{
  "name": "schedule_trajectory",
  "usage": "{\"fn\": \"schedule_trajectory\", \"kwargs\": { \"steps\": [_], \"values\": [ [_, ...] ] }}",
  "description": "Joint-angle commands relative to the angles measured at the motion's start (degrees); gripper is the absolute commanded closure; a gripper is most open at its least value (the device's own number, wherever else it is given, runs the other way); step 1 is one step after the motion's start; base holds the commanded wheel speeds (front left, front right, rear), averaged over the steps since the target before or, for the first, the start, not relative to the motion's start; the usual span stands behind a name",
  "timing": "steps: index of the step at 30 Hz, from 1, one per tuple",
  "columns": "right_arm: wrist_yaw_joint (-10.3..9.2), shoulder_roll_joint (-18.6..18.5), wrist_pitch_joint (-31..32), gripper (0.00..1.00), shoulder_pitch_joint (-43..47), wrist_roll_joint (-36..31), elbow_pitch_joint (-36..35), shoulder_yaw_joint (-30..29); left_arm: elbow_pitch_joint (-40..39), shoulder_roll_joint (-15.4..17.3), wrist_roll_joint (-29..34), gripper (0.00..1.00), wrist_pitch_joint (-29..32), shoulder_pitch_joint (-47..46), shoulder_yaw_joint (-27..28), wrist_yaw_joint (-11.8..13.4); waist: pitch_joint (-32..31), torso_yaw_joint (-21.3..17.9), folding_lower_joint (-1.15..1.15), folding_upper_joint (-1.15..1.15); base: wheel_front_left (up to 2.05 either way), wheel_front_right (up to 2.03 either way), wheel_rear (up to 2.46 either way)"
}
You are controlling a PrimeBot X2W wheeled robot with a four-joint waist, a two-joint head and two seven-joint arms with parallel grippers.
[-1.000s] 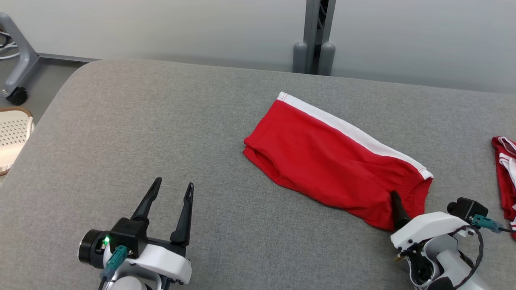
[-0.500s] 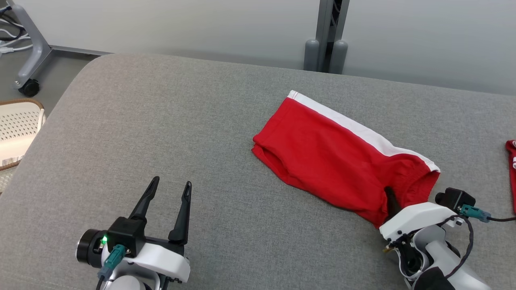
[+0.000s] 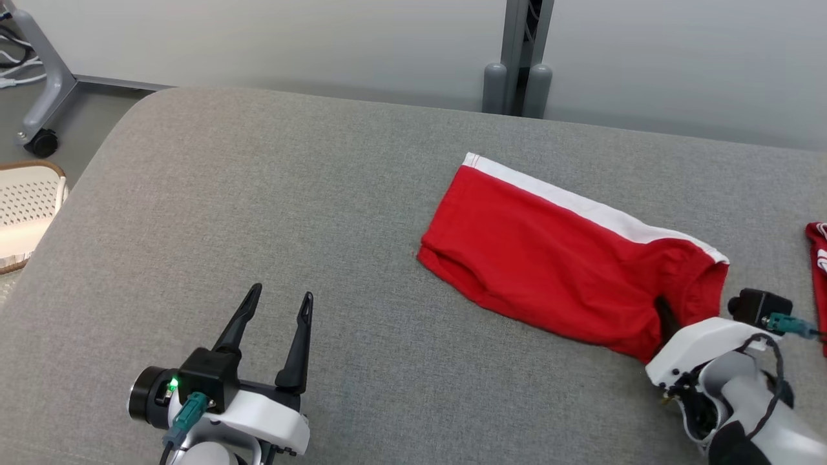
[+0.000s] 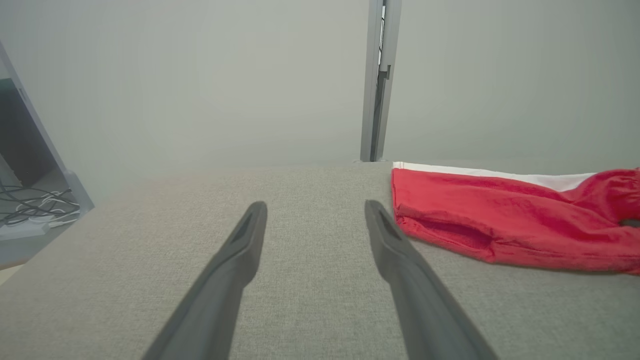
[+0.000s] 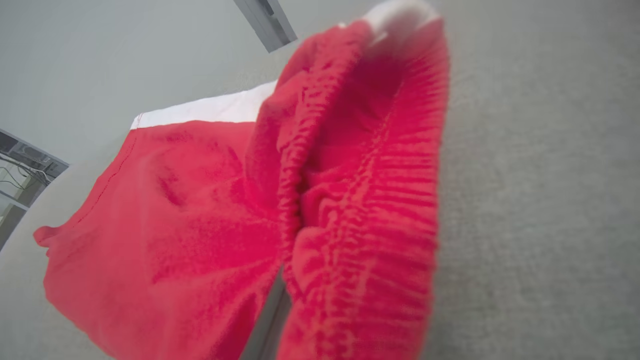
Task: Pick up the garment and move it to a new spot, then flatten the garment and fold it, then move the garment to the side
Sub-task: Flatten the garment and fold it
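Observation:
The garment (image 3: 555, 258) is a pair of red shorts with a white side stripe, lying folded and flat on the grey padded table (image 3: 258, 194), right of centre. My right gripper (image 3: 665, 309) is shut on its gathered waistband end at the lower right. In the right wrist view the bunched red waistband (image 5: 350, 200) wraps over one grey finger (image 5: 267, 325). My left gripper (image 3: 281, 292) rests open at the lower left, well clear of the cloth. The left wrist view has the open left gripper (image 4: 315, 205) over bare table, with the shorts (image 4: 500, 225) to its right.
A second red-and-white garment (image 3: 817, 258) lies at the table's right edge. Off the table's left side sit a white perforated basket (image 3: 26, 206) and a wheeled stand leg (image 3: 39, 135). A grey post (image 3: 517, 64) stands behind the far edge.
My right gripper has moved a little to the right, dragging the shorts with it across the table. The head view has shifted slightly. The left gripper stays open in place.

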Motion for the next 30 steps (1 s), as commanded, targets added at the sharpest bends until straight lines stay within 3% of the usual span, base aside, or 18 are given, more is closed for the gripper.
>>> {"fn": "schedule_trajectory", "kwargs": {
  "steps": [1, 18, 25, 30],
  "values": [
    [0.01, -1.48, 0.31, 1.00, -1.13, -0.77, 0.75, 0.52, 0.07, 0.18, -0.07, 0.00, -0.18, -1.16, -0.08, 0.03, 0.23, 0.30, 0.00, 0.00, 0.00, 0.00, 0.00],
    [0.01, -17.54, 9.57, 1.00, -12.93, -14.91, 4.89, 14.74, 0.47, 0.18, -1.55, 0.00, -0.18, -3.97, -2.26, 0.32, 5.62, 5.65, 0.00, 0.00, 0.00, 0.00, 0.00],
    [0.01, -16.40, 10.33, 1.00, -15.26, -13.22, 3.67, 15.18, 0.86, 0.17, -2.15, 0.00, -0.18, -4.59, -2.97, 1.22, 5.49, 5.96, 0.00, 0.00, 0.00, 0.00, 0.00],
    [0.01, -12.49, 12.01, 1.00, -16.75, -8.22, 0.63, 13.47, 1.01, 0.19, -2.09, 0.00, -0.18, -4.29, -2.75, 1.39, 4.26, 5.01, 0.00, 0.00, 0.00, 0.00, 0.00]
  ]
}}
